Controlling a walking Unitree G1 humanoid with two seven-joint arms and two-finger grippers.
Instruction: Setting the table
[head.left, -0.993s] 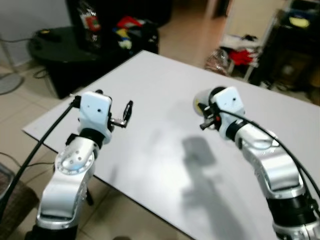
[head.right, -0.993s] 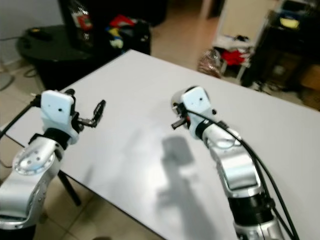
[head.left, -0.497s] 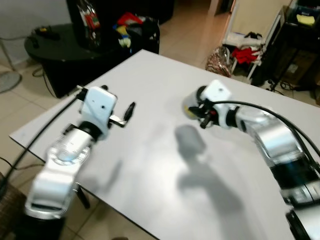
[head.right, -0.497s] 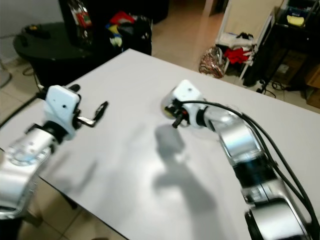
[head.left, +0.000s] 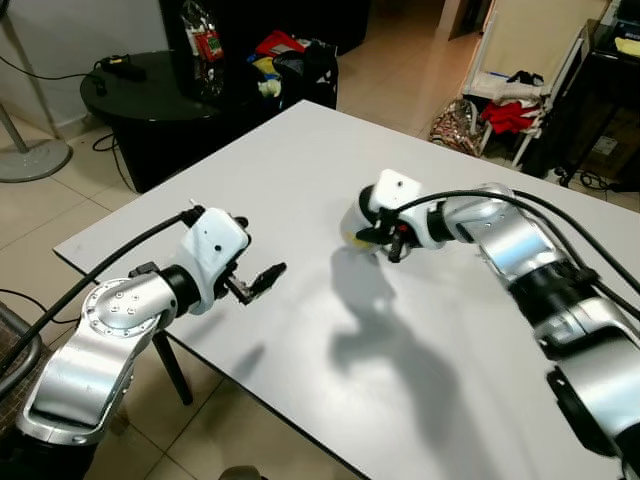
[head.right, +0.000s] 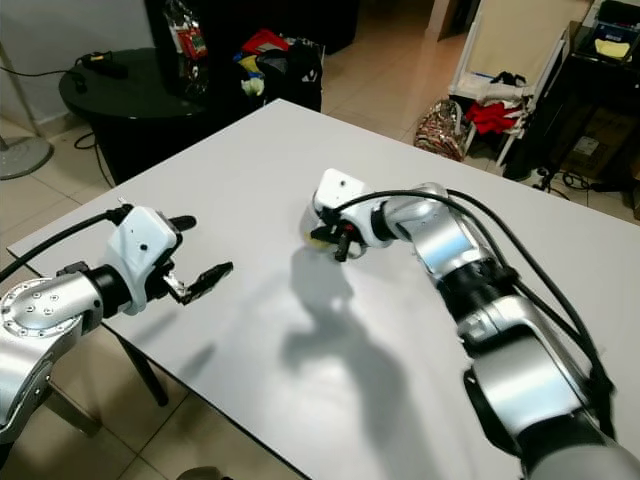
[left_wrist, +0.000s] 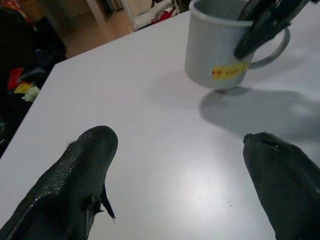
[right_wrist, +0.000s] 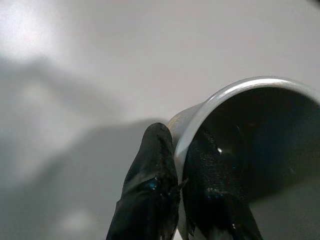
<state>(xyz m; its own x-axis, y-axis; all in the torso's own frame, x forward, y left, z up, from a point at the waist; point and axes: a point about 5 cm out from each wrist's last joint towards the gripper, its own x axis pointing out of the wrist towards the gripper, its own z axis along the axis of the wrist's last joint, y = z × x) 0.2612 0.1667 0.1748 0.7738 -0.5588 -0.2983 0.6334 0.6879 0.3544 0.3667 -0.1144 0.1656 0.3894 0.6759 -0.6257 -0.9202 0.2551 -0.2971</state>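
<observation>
Two silver metal arms fill the scene, built of rounded, polished segments joined by dark bands. The left silver arm shows a round joint cap dotted with small screws, and a thick black cable runs along it to a boxy white wrist housing. The right silver arm carries looping black cables to its own white wrist block. Textured, rubbery black fingers taper to blunt tips.
</observation>
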